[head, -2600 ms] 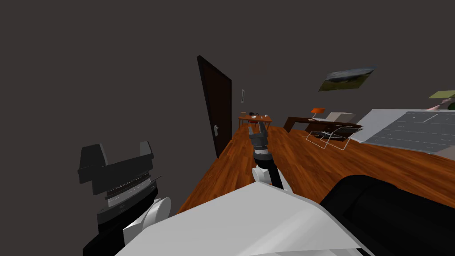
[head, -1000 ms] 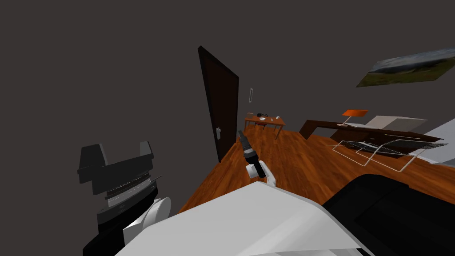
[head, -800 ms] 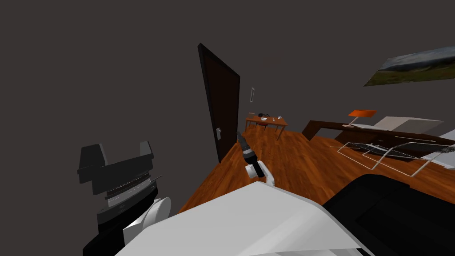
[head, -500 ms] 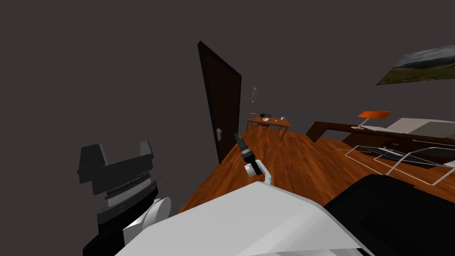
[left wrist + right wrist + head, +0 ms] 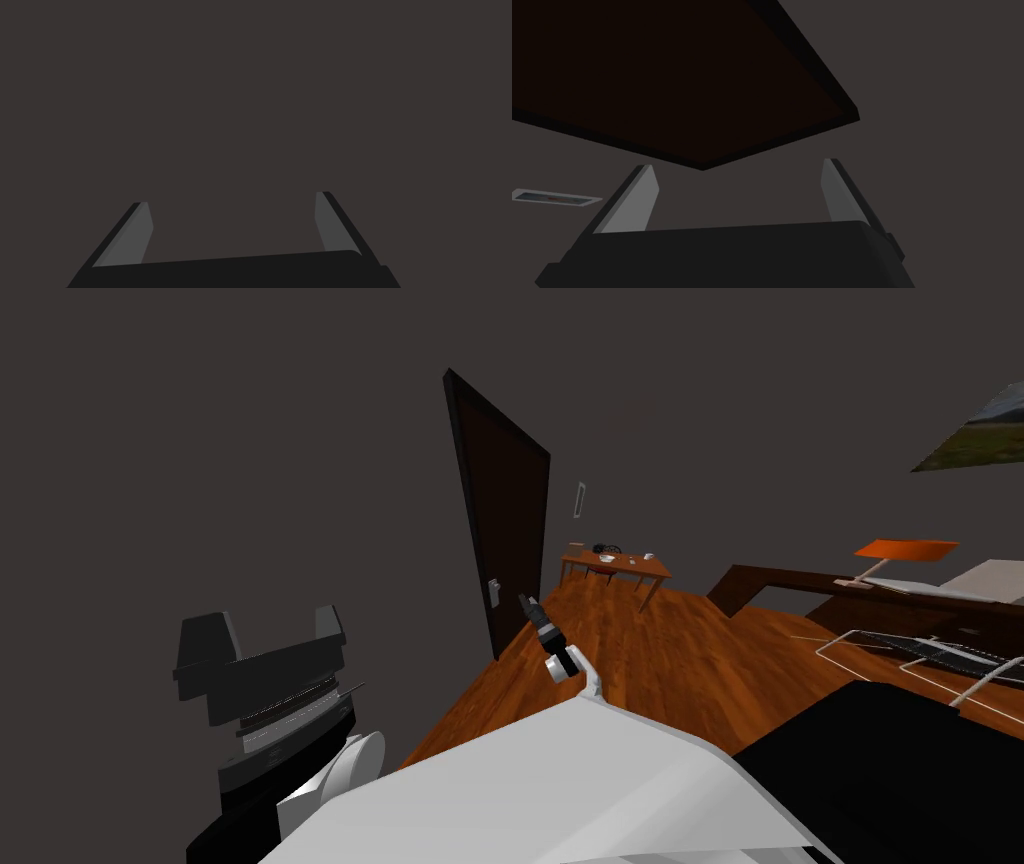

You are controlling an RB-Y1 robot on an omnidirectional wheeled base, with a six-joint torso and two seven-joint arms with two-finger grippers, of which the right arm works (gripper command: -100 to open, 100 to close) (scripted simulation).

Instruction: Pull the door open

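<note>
The small things (image 5: 605, 550) on the far counter (image 5: 620, 565), roughly three o'clock of the door (image 5: 505, 518), are too tiny to name. The wall picture (image 5: 970, 438) (two o'clock) runs off the edge; so does the door in the right wrist view.

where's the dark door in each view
head view: door stands left of centre, right gripper pointing toward it.
left wrist view: flat dark grey surface past the left gripper, fingers open.
right wrist view: door spans the space past the open fingers, one corner between them.
shared landmark: dark grey wall around the door.
</note>
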